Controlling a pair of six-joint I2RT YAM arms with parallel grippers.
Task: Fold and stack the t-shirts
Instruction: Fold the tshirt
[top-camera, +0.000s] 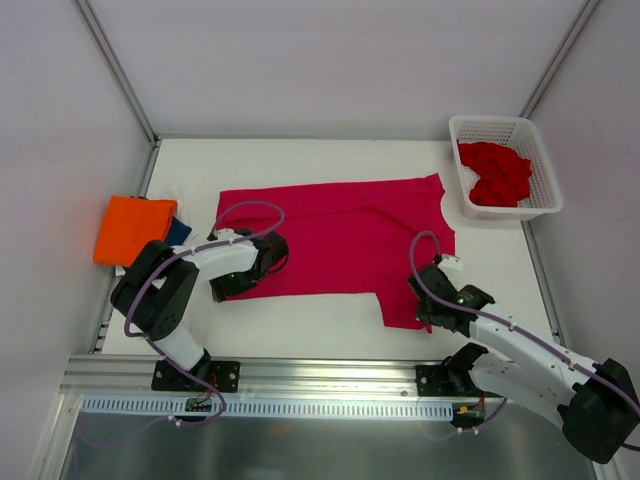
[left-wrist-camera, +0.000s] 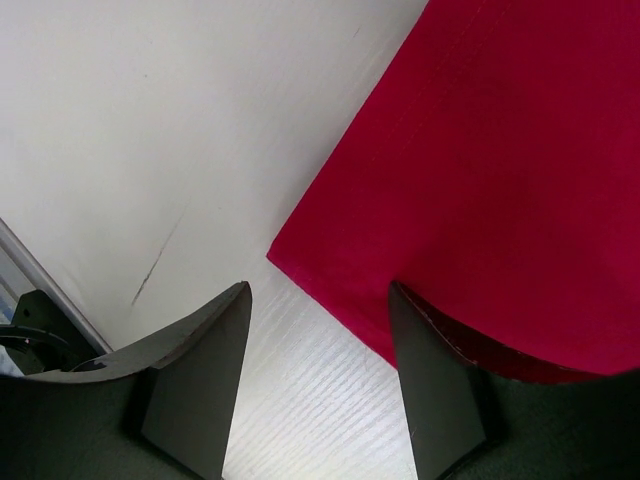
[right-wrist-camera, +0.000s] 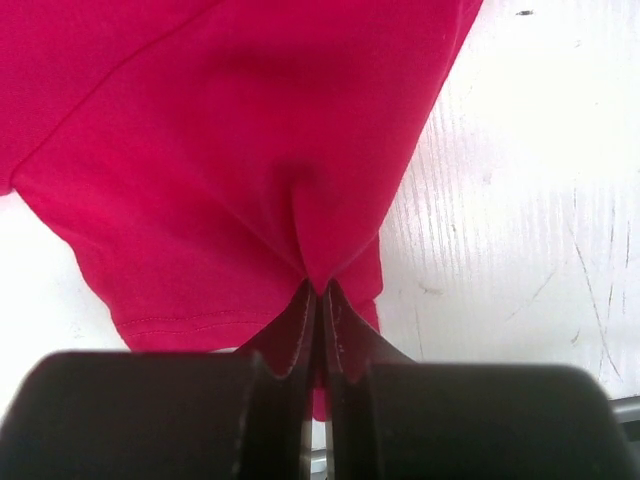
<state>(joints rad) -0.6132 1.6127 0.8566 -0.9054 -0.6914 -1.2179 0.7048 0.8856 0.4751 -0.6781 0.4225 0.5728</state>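
While the crimson-pink t-shirt (top-camera: 340, 235) lies flat and partly folded in the middle of the desk (top-camera: 300, 165), an orange t-shirt (top-camera: 135, 228) sits folded at the left edge beside a dark blue t-shirt (top-camera: 181, 231). Red t-shirts (top-camera: 495, 172) lie crumpled in the basket (top-camera: 549, 175) at the far right corner, so most folding seems yet to do. Only the wrist views settle the grips: the right gripper (right-wrist-camera: 318, 290) has its jaws clamped on the near sleeve, and the left gripper (left-wrist-camera: 320, 295) has its jaws apart astride the near-left hem corner.
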